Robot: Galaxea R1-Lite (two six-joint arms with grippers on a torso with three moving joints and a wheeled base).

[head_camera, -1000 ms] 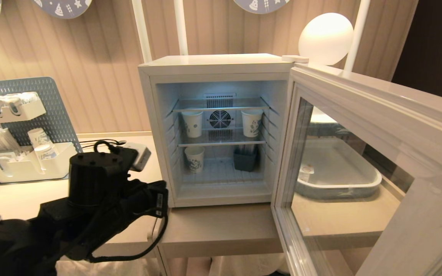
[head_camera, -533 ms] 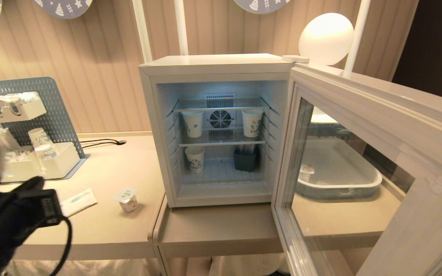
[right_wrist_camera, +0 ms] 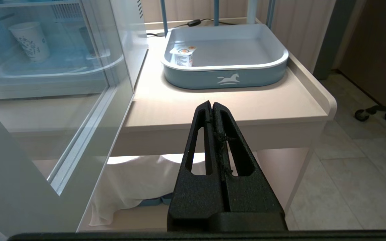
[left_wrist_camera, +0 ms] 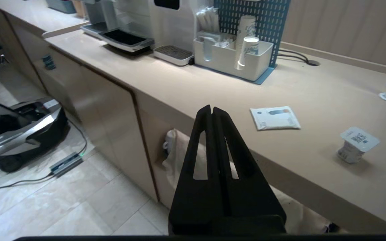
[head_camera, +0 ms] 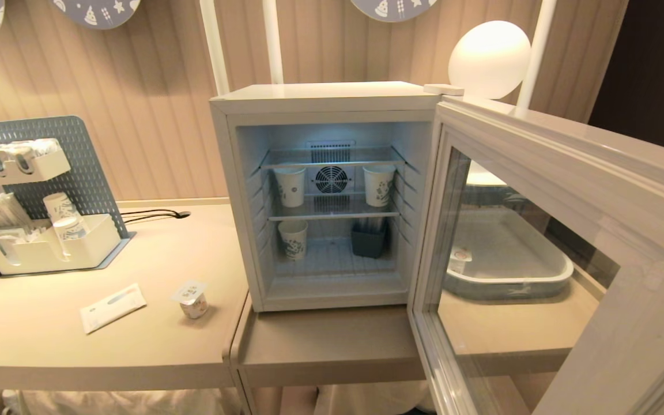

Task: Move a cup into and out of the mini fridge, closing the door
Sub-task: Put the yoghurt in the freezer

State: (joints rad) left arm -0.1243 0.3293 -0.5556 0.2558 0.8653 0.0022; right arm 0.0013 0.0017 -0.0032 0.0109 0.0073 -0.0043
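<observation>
The tan counter (head_camera: 49,340) ran along a striped wall. My left gripper (left_wrist_camera: 212,112) hung off the counter's front edge, pressed tight together with nothing in it. My right gripper (right_wrist_camera: 211,106) was pinched closed too, empty, in front of the table beside the fridge. The cup (head_camera: 192,300) stood upright on the counter, near a flat white packet (head_camera: 112,307) and just left of the mini fridge (head_camera: 326,196). The door (head_camera: 545,253) stood wide open. Taller paper cups (head_camera: 290,185) sat on the shelves inside.
</observation>
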